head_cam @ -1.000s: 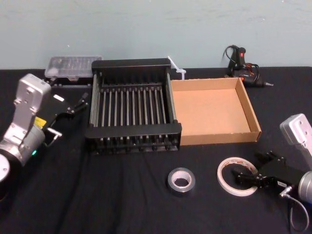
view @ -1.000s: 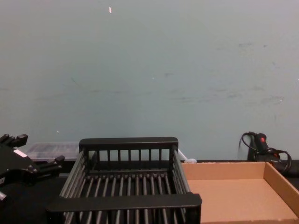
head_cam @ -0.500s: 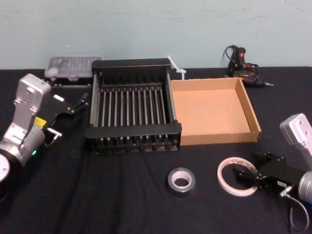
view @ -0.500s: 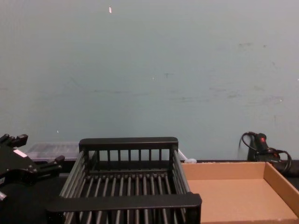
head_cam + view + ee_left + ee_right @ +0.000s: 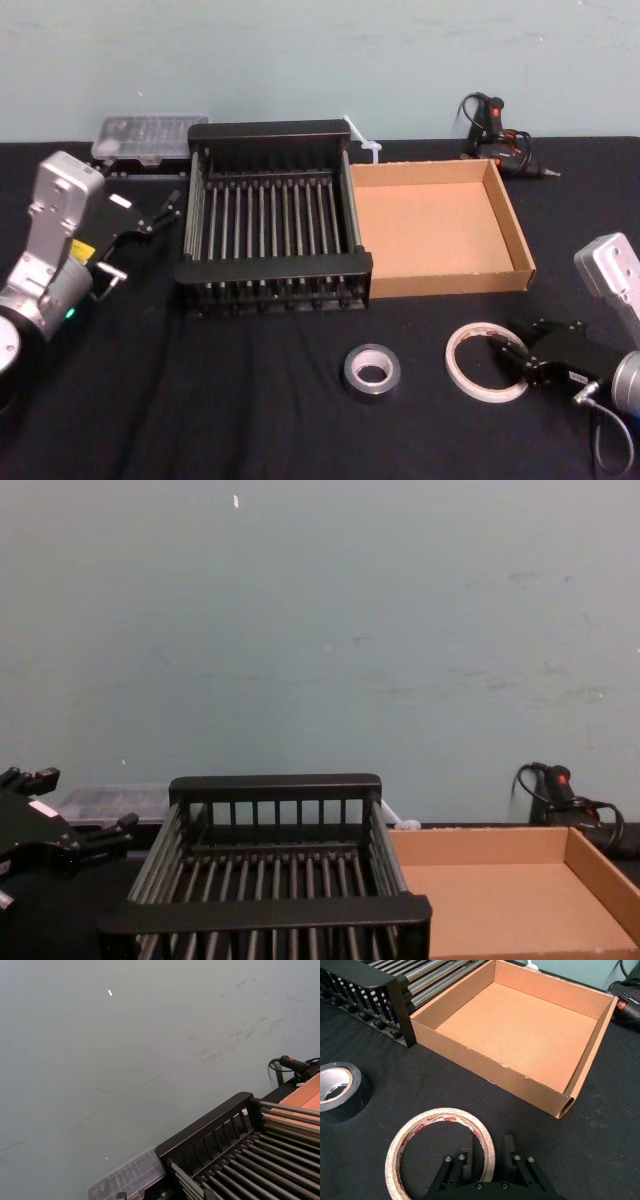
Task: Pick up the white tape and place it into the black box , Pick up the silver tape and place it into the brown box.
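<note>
Step 1, grasp phase: right gripper (image 5: 487,1152) w/ fingers astride white tape (image 5: 486,361) rim on cloth in front of brown box (image 5: 520,240), not yet clenched; next needs squeeze, lift, carry to black box (image 5: 272,272).

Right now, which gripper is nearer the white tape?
Right. The right gripper straddles the white tape's rim; the left gripper sits far off, left of the black box.

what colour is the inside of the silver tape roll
The silver tape has a pale whitish inner core inside its dark grey-silver band. The right wrist view shows it best.
</note>
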Action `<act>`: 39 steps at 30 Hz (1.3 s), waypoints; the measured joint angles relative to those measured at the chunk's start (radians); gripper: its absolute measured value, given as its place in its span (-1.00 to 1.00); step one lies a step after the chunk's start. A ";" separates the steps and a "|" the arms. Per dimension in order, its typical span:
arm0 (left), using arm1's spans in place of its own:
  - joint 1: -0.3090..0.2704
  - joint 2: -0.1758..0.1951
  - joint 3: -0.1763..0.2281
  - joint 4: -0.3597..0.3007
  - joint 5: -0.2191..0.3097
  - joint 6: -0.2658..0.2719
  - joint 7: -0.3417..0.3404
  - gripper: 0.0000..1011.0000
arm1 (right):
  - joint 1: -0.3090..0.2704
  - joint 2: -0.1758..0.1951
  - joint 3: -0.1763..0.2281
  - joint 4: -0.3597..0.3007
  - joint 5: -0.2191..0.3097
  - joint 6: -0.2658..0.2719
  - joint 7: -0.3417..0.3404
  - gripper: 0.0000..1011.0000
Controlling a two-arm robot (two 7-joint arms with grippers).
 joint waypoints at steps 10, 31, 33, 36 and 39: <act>0.000 0.000 0.000 0.000 0.000 0.000 0.000 0.98 | 0.000 0.000 0.000 0.000 0.000 0.000 0.000 -0.78; 0.000 0.000 0.000 0.000 0.000 0.000 0.000 0.98 | -0.009 0.005 0.013 -0.020 -0.005 -0.011 -0.006 -0.81; 0.000 0.000 0.000 0.000 0.000 0.000 0.000 0.98 | -0.009 0.004 0.018 -0.027 -0.005 -0.008 -0.008 -0.81; 0.000 0.000 0.000 0.000 0.000 0.000 0.000 0.98 | 0.000 0.000 0.031 -0.044 0.003 0.000 -0.013 -0.81; 0.000 0.000 0.000 0.000 0.000 0.000 0.000 0.98 | 0.018 -0.007 0.035 -0.053 0.009 0.007 -0.015 -0.81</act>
